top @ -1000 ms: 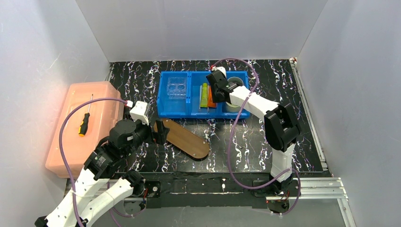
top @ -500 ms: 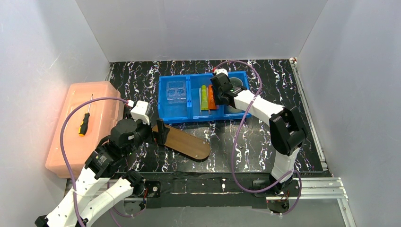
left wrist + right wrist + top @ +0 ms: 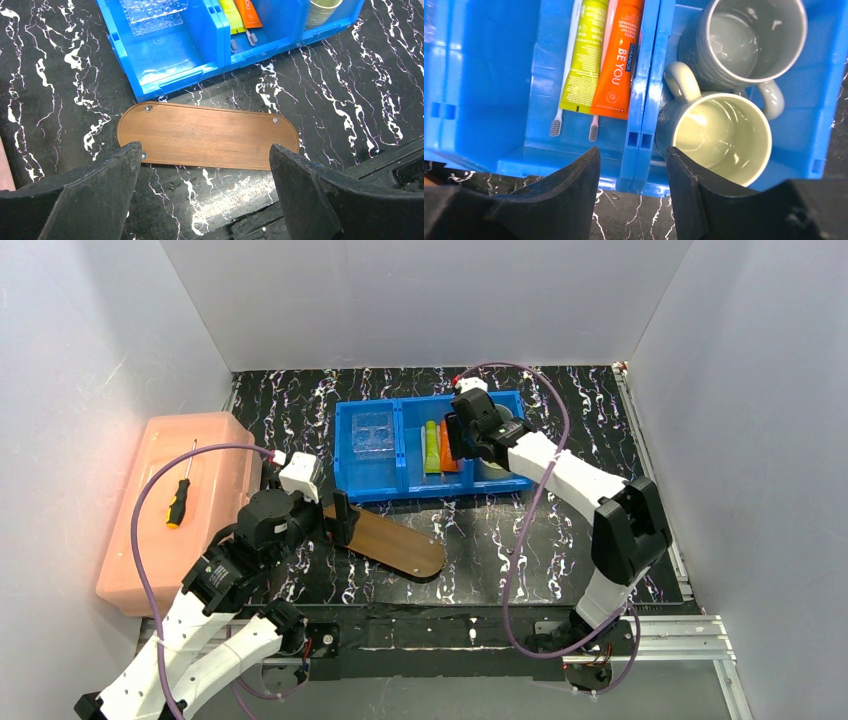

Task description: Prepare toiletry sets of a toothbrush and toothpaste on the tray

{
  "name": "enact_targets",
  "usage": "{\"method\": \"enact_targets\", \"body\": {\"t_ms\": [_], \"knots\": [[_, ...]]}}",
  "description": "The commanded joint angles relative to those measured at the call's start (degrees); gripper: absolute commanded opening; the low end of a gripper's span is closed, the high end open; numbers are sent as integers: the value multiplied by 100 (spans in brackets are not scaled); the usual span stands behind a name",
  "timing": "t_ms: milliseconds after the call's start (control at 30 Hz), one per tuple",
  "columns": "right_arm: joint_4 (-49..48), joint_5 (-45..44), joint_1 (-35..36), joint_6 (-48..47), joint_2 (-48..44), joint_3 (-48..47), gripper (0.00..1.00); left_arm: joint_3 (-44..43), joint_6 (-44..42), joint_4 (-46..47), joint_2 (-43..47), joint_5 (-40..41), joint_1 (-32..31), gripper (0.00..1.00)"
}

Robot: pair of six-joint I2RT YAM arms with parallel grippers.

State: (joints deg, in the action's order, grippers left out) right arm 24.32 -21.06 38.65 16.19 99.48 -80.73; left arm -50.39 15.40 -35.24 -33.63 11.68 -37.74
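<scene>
Your left gripper [image 3: 206, 150] stands with its jaws spread wide and empty, one finger on each side of the tray [image 3: 207, 135], over its long near edge. Nothing lies on the tray. In the overhead view it lies on the black marbled table, slanting from 10 o'clock to 4 o'clock, just off the 7 o'clock corner of the blue bin [image 3: 400, 485].

Your right gripper [image 3: 633, 160] hangs over the bin's near edge, jaws partly apart with nothing between them, above the wall that divides the middle and right compartments.

In the middle compartment the green tube [image 3: 584, 60] and orange tube [image 3: 619, 55] lie side by side, touching. A toothbrush [image 3: 556, 127] is under each, the second [image 3: 593, 132] at 3 o'clock of the first, bristle heads poking out towards the near wall. In the right compartment a grey mug [image 3: 744, 40] and a pale green mug [image 3: 719, 135] stand upright, touching.
</scene>
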Motion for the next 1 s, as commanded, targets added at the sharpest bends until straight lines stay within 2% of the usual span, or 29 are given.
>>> {"method": "enact_targets", "body": {"t_ms": [0,667,967], "knots": [[186,-65,10,-47,-536,18,61,-14,-54,-105,-21,133,-19,99],[880,133,763,599,-2525,1615,62,-32,-50,-147,24,193,-22,99],[991,99,1415,1115,-2785,2176,61,-31,-46,-149,32,198,-22,99]]}}
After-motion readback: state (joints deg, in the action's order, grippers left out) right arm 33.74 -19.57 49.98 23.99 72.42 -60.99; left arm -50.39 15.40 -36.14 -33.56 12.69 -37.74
